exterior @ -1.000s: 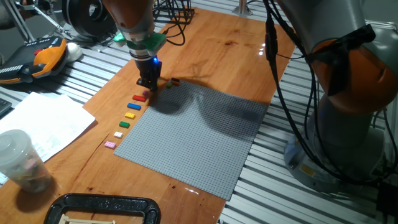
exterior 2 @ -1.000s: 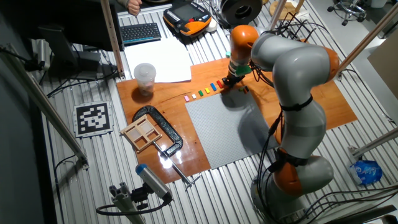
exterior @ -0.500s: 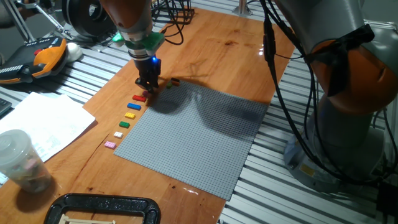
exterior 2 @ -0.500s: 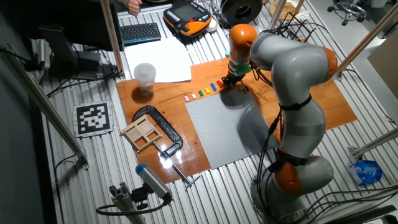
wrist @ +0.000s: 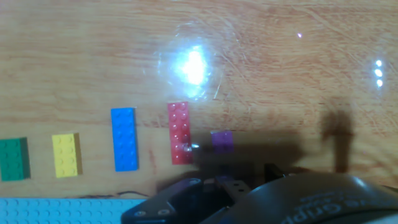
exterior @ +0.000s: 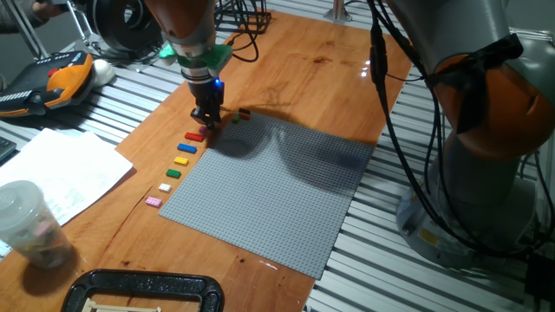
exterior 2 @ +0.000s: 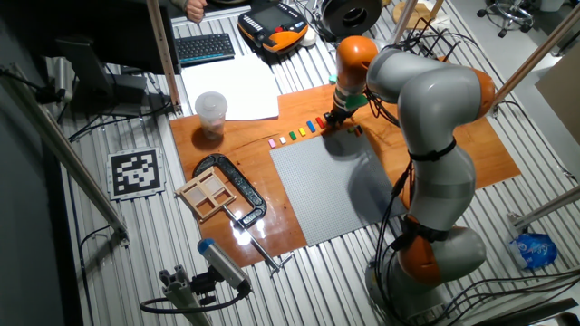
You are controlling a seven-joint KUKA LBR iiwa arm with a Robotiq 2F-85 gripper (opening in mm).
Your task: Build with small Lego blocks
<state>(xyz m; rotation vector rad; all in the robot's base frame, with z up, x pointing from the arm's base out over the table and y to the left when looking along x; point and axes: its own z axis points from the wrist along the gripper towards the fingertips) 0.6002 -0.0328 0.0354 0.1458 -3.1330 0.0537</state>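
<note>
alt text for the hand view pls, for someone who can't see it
Close above a wooden table, a row of small Lego blocks lies flat: green, yellow, blue, red and a small purple one. The gripper's dark, blurred body fills the bottom edge, and a light glare shines above the red block.

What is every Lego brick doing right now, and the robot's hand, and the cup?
Red brick: flat on the wood, free.
Blue brick: flat, beside the red one.
Yellow brick: flat, untouched.
Green brick: flat, untouched.
Purple brick: flat, close by the fingers.
Gripper: low over the brick row; part open.
Grey baseplate: flat, a few small bricks at its far corner.
Plastic cup: upright.
</note>
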